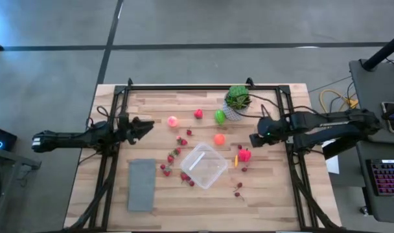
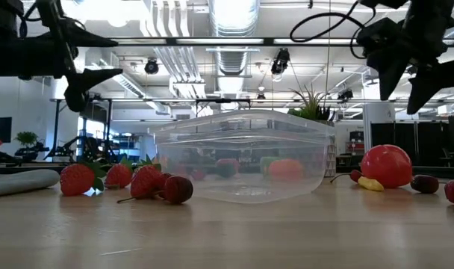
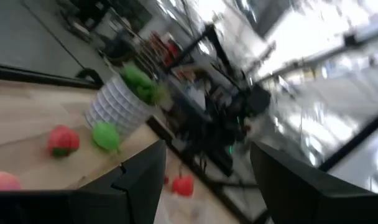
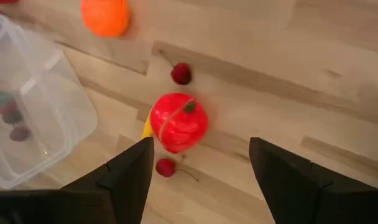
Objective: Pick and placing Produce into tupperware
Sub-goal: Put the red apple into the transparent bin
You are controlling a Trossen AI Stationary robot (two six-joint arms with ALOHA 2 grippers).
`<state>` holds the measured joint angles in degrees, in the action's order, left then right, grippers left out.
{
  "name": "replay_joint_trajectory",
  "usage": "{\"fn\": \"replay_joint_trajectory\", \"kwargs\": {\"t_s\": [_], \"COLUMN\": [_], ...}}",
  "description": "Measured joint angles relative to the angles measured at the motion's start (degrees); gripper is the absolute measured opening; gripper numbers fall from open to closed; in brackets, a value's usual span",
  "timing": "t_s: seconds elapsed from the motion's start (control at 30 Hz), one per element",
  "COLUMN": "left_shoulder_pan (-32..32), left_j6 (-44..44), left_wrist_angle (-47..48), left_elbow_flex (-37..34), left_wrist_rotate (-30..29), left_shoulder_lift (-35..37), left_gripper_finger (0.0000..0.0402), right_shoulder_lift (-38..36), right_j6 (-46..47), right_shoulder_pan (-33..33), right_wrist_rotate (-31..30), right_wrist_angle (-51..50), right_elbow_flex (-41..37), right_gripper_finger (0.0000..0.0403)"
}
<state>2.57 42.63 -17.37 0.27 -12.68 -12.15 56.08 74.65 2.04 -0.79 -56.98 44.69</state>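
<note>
The clear plastic box [image 1: 203, 166] sat near the middle of the table [image 1: 275, 200], turned so its corners pointed toward the table edges; no long axis could be told. It held nothing. Berries [image 1: 173, 155] lay scattered beside it. The right gripper [image 1: 254, 140] hovered with fingers apart, empty, above a red apple [image 4: 178, 122]. The left gripper [image 1: 148, 126] waited at the left side, likewise spread and empty.

Pale planked wood table [image 1: 275, 194], matt; clear glossy plastic tupperware [image 1: 203, 166]; shiny smooth red fruit [image 4: 178, 122]; matt grey mat [image 1: 142, 184]; ribbed white pot [image 3: 114, 107].
</note>
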Motion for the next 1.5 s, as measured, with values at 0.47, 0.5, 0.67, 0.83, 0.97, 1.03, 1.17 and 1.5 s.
{"fn": "replay_joint_trajectory", "kwargs": {"t_s": [0.47, 0.5, 0.67, 0.83, 0.97, 1.03, 1.17, 1.5], "left_shoulder_pan": [0.02, 0.06, 0.07, 0.07, 0.04, 0.04, 0.04, 0.04], "left_j6": [-8.95, -8.96, -8.98, -8.94, -8.61, -8.61, -8.59, -8.57], "left_wrist_angle": [-0.08, -0.08, -0.07, -0.06, -0.08, -0.06, -0.07, -0.07], "left_elbow_flex": [0.00, 0.00, 0.00, 0.00, 0.00, 0.00, 0.00, 0.00], "left_wrist_rotate": [7.05, 7.03, 7.01, 6.99, 7.01, 7.01, 6.99, 6.85], "left_shoulder_lift": [-0.87, -0.84, -0.87, -0.82, -0.89, -0.95, -0.95, -1.00], "left_gripper_finger": [0.0221, 0.0221, 0.0221, 0.0221, 0.0221, 0.0221, 0.0221, 0.0221], "right_shoulder_lift": [10.27, 10.92, 14.71, 17.97, 20.61, 21.96, 24.66, 28.95], "right_j6": [14.37, 13.77, 12.98, 10.96, 10.77, 10.49, 9.15, 14.41], "right_shoulder_pan": [8.40, 8.48, 8.44, 9.25, 9.36, 9.36, 9.36, 9.36], "right_wrist_rotate": [-0.13, -0.48, 0.50, -1.71, -3.67, -3.75, -3.68, -3.32], "right_wrist_angle": [4.35, 5.20, 5.35, 5.43, 5.48, 5.49, 7.24, 10.35], "right_elbow_flex": [0.59, 0.59, 0.56, 2.11, 3.07, 3.20, 3.58, 3.73], "right_gripper_finger": [0.0278, 0.0278, 0.0277, 0.0291, 0.0314, 0.0326, 0.0342, 0.0334]}}
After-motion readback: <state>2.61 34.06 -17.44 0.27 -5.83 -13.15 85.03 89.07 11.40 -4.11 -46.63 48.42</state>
